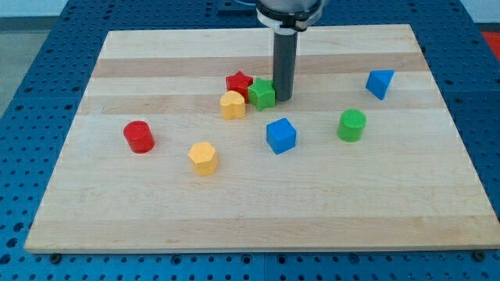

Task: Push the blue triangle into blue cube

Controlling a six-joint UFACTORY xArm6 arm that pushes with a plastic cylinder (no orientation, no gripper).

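Blocks lie scattered over a pale wooden board (156, 195) that rests on a blue perforated table (39, 47). My tip (283, 98) stands at the right side of the green star (262, 94), touching it or just beside it, with the red star (238, 82) and a yellow block (232, 104) bunched against that green star's left, so the cluster looks pushed together. I carry no pincer at all, only the straight rod, so nothing is held. The blue triangle (380, 83) sits well apart toward the view's right, near the board's upper right; the blue cube (281, 135) lies below my tip, near the middle. The green cylinder (352, 125) stands between them, slightly low, and could obstruct a straight push. A red cylinder (139, 136) and another yellow block (203, 158) sit at the view's left. No writing or brand is readable.
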